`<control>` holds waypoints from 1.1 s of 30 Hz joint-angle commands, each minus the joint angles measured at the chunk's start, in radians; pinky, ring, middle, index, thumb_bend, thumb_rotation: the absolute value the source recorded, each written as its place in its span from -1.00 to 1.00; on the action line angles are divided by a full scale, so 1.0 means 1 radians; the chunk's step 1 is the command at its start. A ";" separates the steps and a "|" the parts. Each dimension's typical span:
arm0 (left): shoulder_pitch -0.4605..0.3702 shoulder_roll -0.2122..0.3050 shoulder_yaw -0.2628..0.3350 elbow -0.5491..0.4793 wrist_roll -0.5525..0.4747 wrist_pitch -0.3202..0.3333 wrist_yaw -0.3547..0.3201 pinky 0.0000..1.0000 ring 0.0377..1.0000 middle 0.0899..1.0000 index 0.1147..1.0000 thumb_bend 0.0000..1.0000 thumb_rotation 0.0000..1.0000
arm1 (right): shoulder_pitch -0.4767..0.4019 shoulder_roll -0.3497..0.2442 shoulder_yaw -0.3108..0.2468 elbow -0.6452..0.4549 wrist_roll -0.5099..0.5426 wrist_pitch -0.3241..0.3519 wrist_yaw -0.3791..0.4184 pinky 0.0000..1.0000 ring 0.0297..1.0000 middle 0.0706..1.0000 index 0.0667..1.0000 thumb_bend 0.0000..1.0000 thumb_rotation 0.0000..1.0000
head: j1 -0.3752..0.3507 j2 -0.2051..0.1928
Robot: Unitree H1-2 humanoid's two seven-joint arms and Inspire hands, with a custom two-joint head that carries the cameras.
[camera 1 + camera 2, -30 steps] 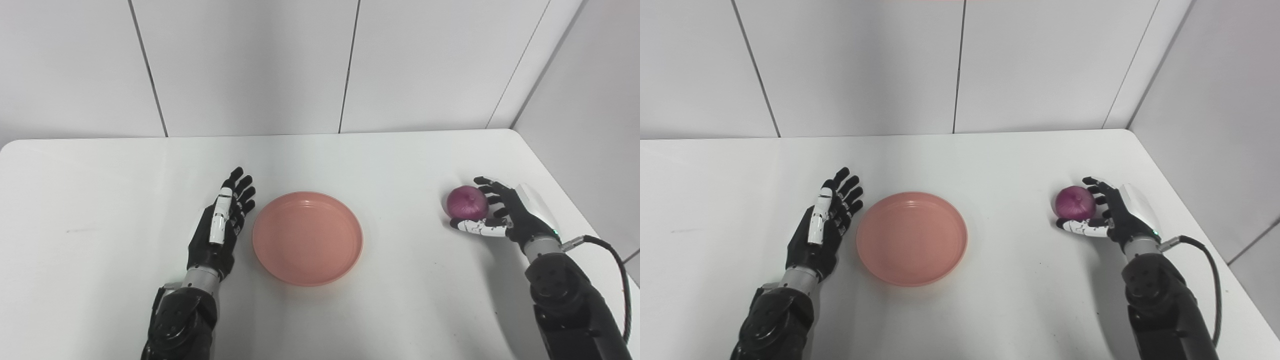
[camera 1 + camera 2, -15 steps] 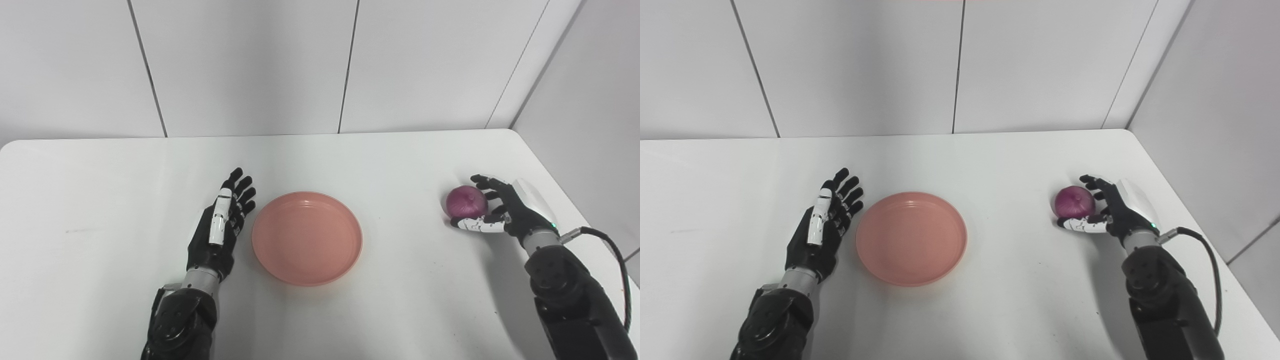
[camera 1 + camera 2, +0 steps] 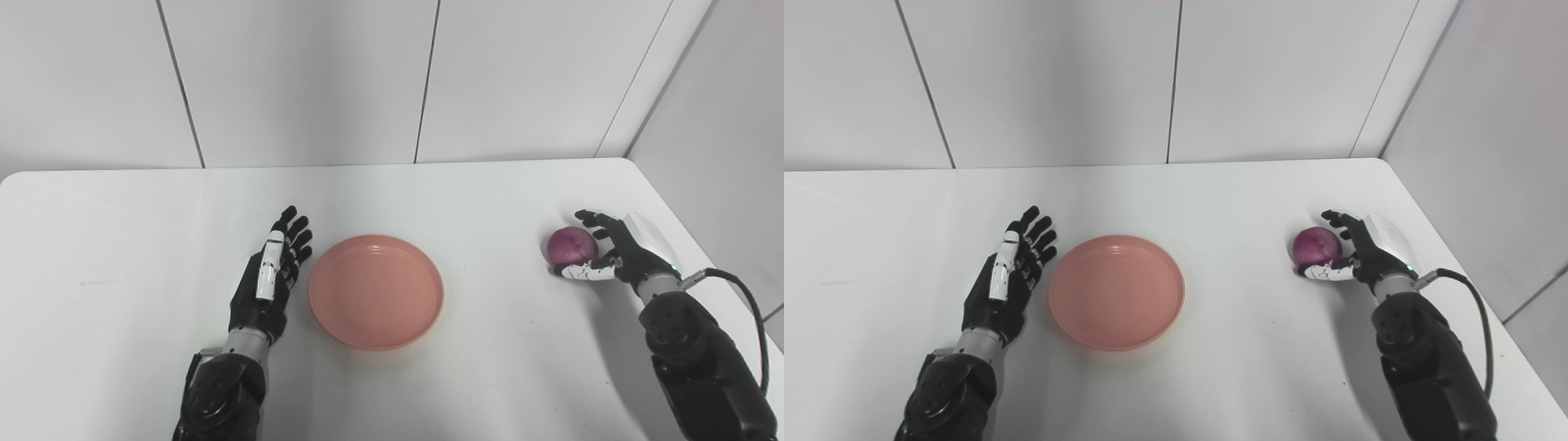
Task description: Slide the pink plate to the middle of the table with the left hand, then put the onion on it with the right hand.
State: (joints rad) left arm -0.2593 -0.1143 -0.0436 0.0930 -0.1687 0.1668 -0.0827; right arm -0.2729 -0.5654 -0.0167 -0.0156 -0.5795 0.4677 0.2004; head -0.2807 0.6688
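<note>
Near the middle of the white worktop (image 3: 465, 202) sits the pink plate (image 3: 376, 292), so the slide looks done. Just left of the plate, the left hand (image 3: 267, 283) stands on its edge with fingers spread, holding nothing and not touching the rim. Well to the right of the plate, the red onion (image 3: 571, 246) rests on the worktop, cupped by the right hand (image 3: 612, 254), fingers still open beside it. Grasping seems under way; next comes a firm closure, a lift, and a carry leftward over the plate.

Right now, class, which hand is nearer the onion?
Right. The right hand cups the onion, fingers still open beside it; the left hand lies just left of the plate.
</note>
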 commanded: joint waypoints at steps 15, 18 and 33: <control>-0.004 -0.005 0.001 -0.005 -0.002 -0.001 -0.002 0.91 0.89 0.89 0.85 -0.11 1.00 | -0.035 -0.054 0.069 0.005 -0.011 -0.032 0.007 0.03 0.10 0.16 0.08 0.51 -0.84 | -0.004 -0.002; -0.005 -0.005 0.002 -0.007 -0.002 -0.002 -0.002 0.90 0.88 0.88 0.85 -0.12 1.00 | -0.034 -0.058 0.076 -0.004 -0.020 -0.022 0.007 -0.08 0.02 0.06 0.03 0.43 -0.82 | -0.005 -0.001; -0.009 -0.002 0.003 -0.006 0.005 -0.001 0.001 0.89 0.88 0.89 0.86 -0.10 1.00 | -0.018 -0.048 0.051 -0.053 0.006 -0.040 -0.029 -0.10 -0.02 0.00 -0.04 0.36 -0.92 | -0.001 -0.004</control>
State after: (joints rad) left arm -0.2589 -0.1149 -0.0401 0.0904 -0.1692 0.1708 -0.0830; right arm -0.2820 -0.5998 0.0480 -0.0271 -0.5784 0.4614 0.1822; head -0.2823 0.6658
